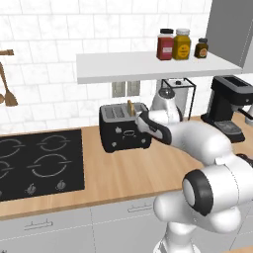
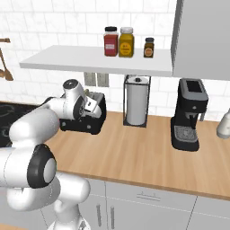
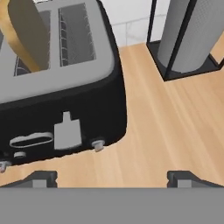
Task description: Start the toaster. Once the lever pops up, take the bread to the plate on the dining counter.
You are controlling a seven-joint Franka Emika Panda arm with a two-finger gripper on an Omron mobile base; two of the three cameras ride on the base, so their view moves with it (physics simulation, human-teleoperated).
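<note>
Toaster [image 1: 124, 127] first: you have it standing on the light-wood worktop [image 1: 128, 173], just right of the black stovetop [image 1: 39, 160] and below the white shelf [image 1: 148, 66]. In your left base view its front faces you with the small knobs and levers low on the panel. The bread [image 1: 131, 107] stands upright in one of the slots, its upper part rising above the top of the toaster; in your hand view it shows as a tan slice [image 3: 27, 37] in the left slot, with an empty slot beside it on the right.

Your jaws [image 3: 111, 178] are wide apart and hold nothing. The hand view looks down on the toaster's right front corner, with a grey lever [image 3: 67, 133] and a small knob [image 3: 98, 144] on the black front, near the two finger tips but not touching them.

To the right of the toaster you can see a paper towel roll in a black wire stand [image 2: 136, 105], then a black coffee machine [image 2: 189, 114] further right on the same worktop. Three jars [image 2: 126, 42] sit on the shelf above.
</note>
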